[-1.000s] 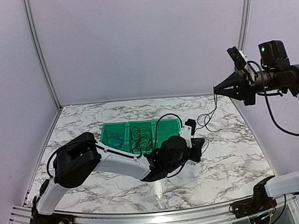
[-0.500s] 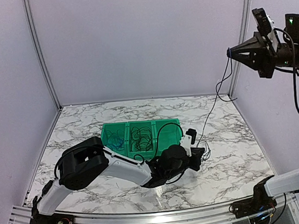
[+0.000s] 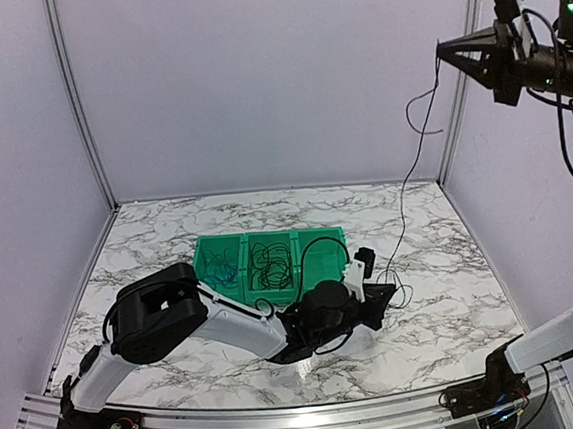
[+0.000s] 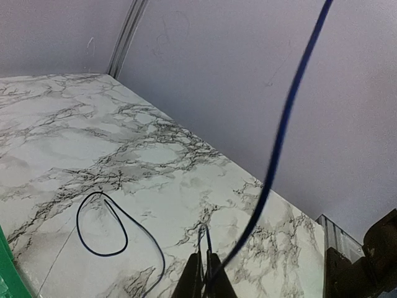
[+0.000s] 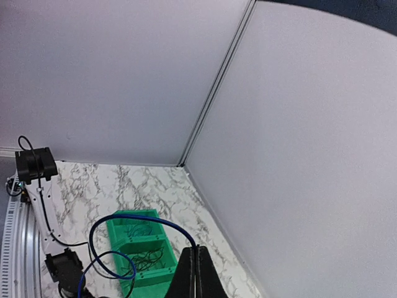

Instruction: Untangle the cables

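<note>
The right gripper (image 3: pixel 441 48), high at the far right, is clamped on the blue cable (image 4: pixel 284 121), which descends to the left gripper (image 3: pixel 382 292), closed on it a little above the table, right of the green bin (image 3: pixel 207 249) containing the other cables (image 3: pixel 271 265).

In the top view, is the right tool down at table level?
No, the right tool sits high above the table, with a thin cable hanging down from it.
</note>
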You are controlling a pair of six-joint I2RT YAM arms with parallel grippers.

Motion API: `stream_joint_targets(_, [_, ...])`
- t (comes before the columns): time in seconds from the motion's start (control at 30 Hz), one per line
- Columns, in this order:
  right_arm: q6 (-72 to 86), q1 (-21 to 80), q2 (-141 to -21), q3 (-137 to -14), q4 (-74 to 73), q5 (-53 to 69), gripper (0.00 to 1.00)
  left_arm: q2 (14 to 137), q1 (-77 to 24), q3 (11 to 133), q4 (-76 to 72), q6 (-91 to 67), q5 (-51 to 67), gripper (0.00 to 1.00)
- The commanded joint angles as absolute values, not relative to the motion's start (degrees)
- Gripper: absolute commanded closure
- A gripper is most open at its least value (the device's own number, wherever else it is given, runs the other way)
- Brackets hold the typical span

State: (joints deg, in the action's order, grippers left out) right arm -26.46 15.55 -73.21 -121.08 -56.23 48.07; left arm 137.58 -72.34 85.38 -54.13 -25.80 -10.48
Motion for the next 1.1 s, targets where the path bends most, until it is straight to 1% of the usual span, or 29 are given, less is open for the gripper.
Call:
stream_joint_targets(0.0, [-21.4, 15.2, -73.0, -128.8, -46.3, 48.9, 1.0, 139.3, -72.6, 84.8, -50.3, -25.7, -9.3, 0.93])
stream_joint_targets(0.13, [-18.5, 14.9, -73.7, -130.2, -44.3, 51.4, 1.0, 139.6, -72.6, 84.8, -50.3, -26.0, -9.6, 0.93])
stream_joint_targets(0.3, [-18.5, 14.9, -73.5, -130.6, -44.1, 50.9, 1.0, 138.9, -72.6, 83.8, -50.3, -26.1, -9.7, 0.96])
stream_joint_targets(0.4, [-18.8, 15.0, -73.0, -128.7, -44.1, 50.5, 1.0, 137.6, -72.7, 82.7, -50.5, -26.2, -9.9, 0.95])
stream_joint_targets(0.5, [-19.2, 14.9, -72.3, -125.7, -44.0, 50.4, 1.0, 135.4, -72.8, 80.9, -51.1, -26.1, -10.1, 0.88])
stream_joint_targets(0.6, [-19.8, 14.9, -71.6, -122.5, -43.5, 50.3, 1.0, 131.9, -73.2, 78.3, -51.5, -25.8, -10.8, 0.74])
stream_joint_targets(0.77, [-20.6, 14.9, -70.8, -117.9, -42.4, 50.1, 1.0, 124.7, -74.2, 71.5, -51.7, -26.9, -14.6, 0.63])
stream_joint_targets(0.83, [-21.0, 14.9, -70.7, -115.9, -41.9, 50.1, 1.0, 121.3, -74.6, 68.0, -51.9, -27.1, -16.1, 0.6])
stream_joint_targets(1.07, [-20.9, 14.9, -70.8, -107.2, -38.5, 50.5, 1.0, 107.1, -75.1, 52.6, -51.8, -28.8, -23.2, 0.55])
